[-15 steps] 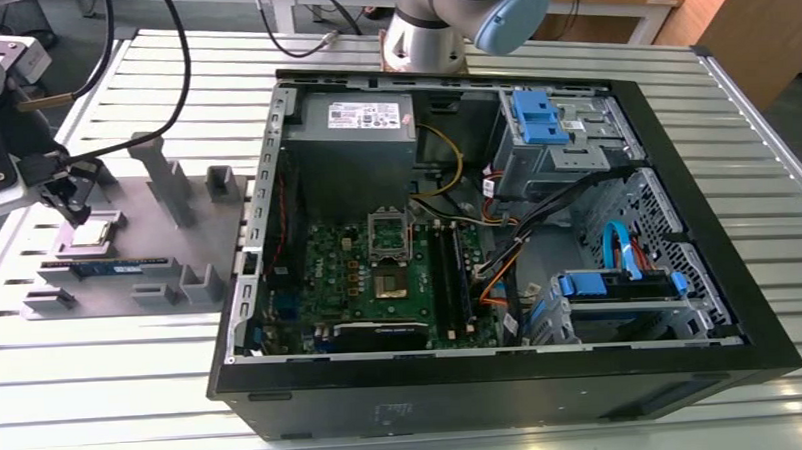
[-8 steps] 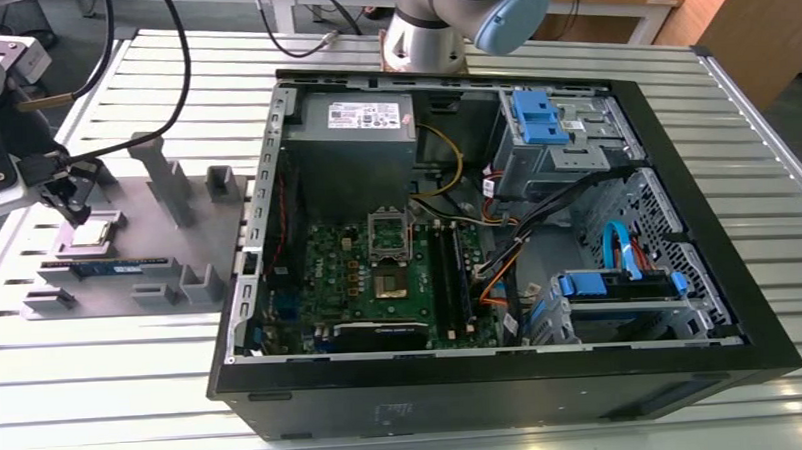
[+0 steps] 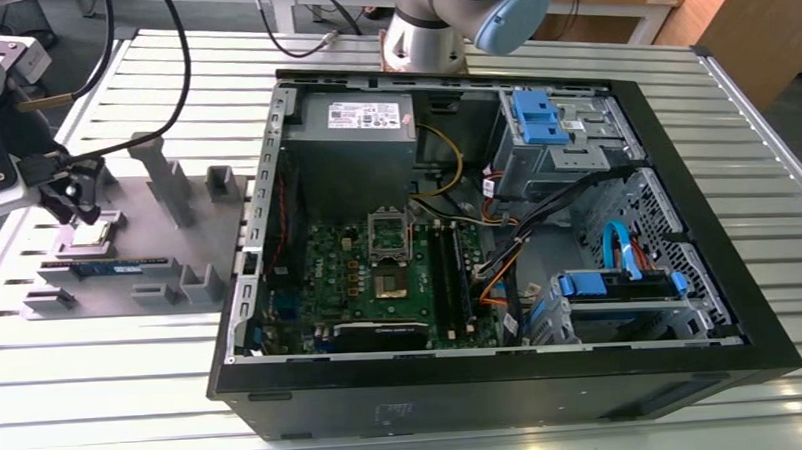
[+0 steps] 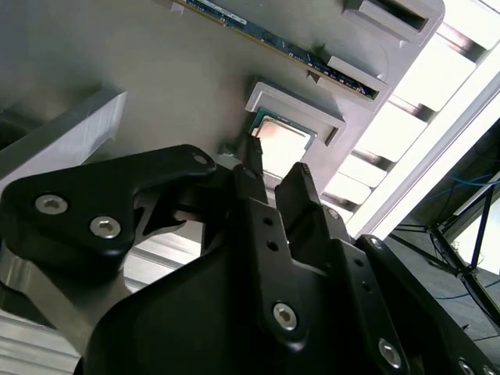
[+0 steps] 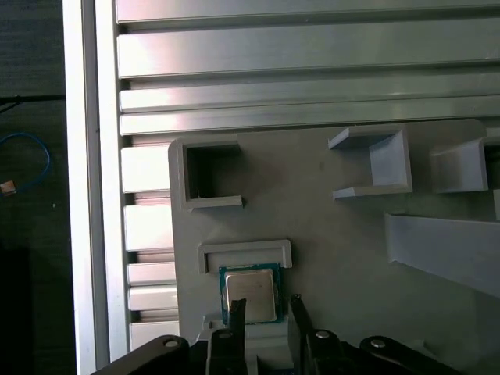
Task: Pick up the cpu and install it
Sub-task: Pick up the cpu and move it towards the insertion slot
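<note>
Two black fingers point(image 5: 237, 312) of the gripper point(image 5: 266, 306) are standing a little apart in the first wrist view and are holding nothing. The gap between them is looking roughly as wide as the cpu point(image 5: 251, 293). The chip is lying flat just beyond the tips, silvery top up, in a shallow nest on the grey fixture plate point(image 5: 351, 258). Being square, it is offering no long axis. Its edges are running parallel to the nest's raised lip, and the fingers' closing line is running across it from side to side. The second wrist view is looking along the fingers from low down. From there the tips seem to be hanging over the chip's near edge rather than pressing on it, though whether they are touching is hard to tell. Beyond the chip, the memory stick point(image 4: 266, 35) is lying in its own holders on the same plate. The exterior view is giving the wider layout: the plate is sitting at the exterior view's left. The open computer case point(image 3: 513, 376), with its motherboard point(image 3: 376, 276), is lying well apart towards the exterior view's right.
</note>
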`<state>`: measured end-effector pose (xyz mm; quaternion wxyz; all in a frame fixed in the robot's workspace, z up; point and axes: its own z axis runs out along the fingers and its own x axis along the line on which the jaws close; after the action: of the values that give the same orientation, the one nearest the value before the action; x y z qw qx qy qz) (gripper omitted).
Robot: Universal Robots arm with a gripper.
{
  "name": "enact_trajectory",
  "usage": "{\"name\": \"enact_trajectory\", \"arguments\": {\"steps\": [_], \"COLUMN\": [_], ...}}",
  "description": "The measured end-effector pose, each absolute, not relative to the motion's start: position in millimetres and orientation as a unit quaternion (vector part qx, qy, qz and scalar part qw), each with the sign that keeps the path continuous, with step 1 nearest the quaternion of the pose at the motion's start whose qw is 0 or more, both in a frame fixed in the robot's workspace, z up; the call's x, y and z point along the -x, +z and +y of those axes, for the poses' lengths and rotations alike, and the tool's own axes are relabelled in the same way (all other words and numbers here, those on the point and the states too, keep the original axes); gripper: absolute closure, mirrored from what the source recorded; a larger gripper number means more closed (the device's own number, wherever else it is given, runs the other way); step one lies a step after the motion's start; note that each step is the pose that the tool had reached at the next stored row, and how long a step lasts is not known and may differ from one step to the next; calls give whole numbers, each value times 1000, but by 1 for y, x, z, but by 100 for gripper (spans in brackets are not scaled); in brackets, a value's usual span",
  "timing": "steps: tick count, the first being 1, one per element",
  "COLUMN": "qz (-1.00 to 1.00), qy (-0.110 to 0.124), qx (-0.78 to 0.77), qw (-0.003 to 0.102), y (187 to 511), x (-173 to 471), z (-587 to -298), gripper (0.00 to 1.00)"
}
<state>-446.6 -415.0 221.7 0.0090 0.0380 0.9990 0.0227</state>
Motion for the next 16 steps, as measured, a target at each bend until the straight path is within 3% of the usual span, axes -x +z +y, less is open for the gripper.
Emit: {"name": "enact_trajectory", "arguments": {"steps": [1, 5, 7, 8, 16], "qz": [999, 999, 999, 999, 999], "qy": [23, 23, 23, 23, 23], "qx": [-38, -38, -38, -38, -38], "qw": [9, 9, 9, 9, 9], "y": [222, 222, 222, 222, 215], "x": [447, 447, 447, 447, 447], "z": [-415, -415, -415, -415, -415], "gripper": [65, 47, 47, 41, 41]}}
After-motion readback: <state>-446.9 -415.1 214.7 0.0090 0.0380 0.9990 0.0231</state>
